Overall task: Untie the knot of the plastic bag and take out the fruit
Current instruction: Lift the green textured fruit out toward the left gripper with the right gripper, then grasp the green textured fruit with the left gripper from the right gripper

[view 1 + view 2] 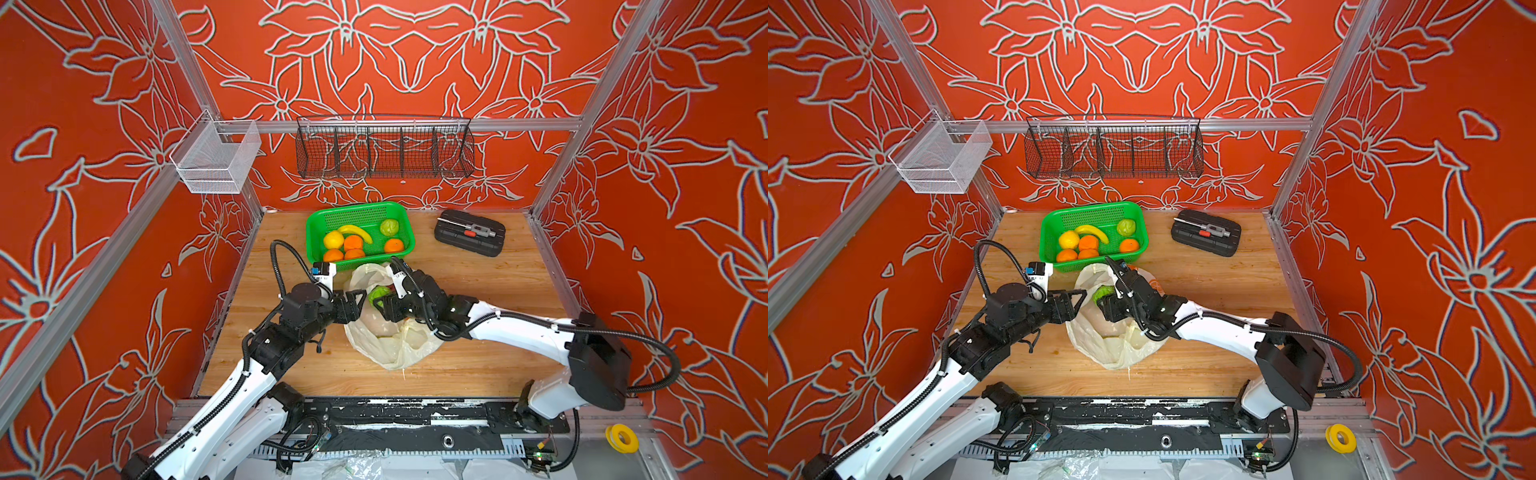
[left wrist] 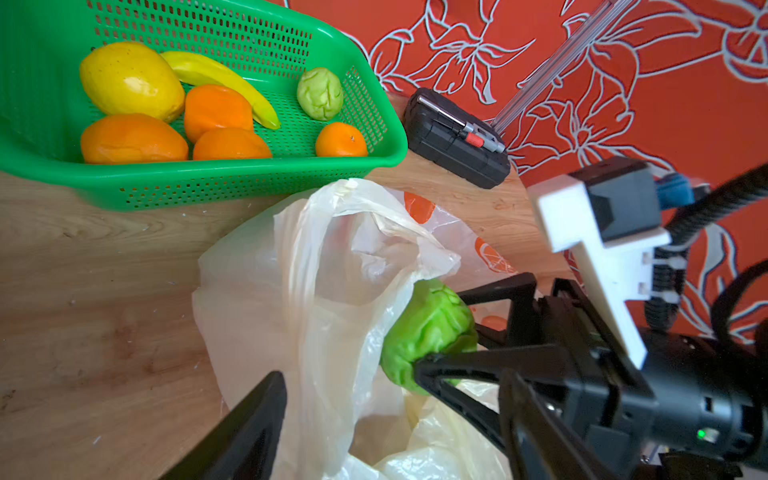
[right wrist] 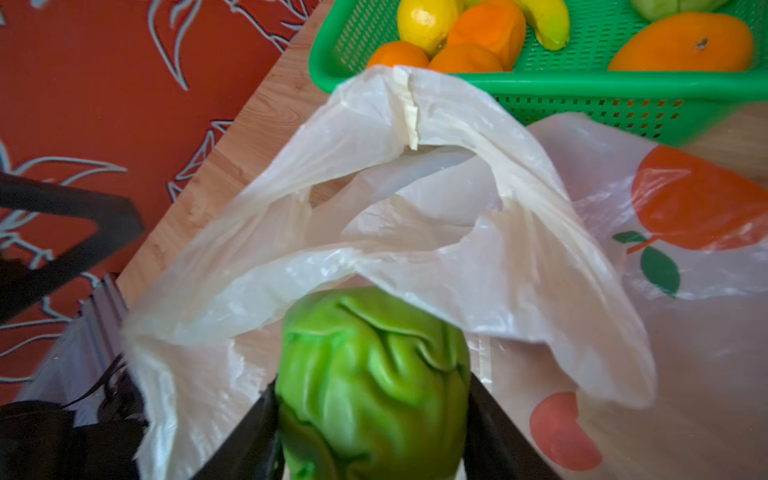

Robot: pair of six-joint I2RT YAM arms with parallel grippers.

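My right end effector [image 2: 438, 332] is gripping the bumpy green fruit [image 3: 370, 374] at the mouth of the plastic bag [image 1: 390, 345], which is lying just beside the green basket [image 1: 361, 210]. My left end effector [image 1: 1079, 305] is standing wide and empty, so I am thinking to raise the fruit clear of the loose film first.

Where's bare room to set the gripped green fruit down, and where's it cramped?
Free: table between basket and black case; table right of the plastic bag. Crowded: the basket's front row of oranges, and the bag mouth, where the left gripper faces the right gripper holding the green fruit.
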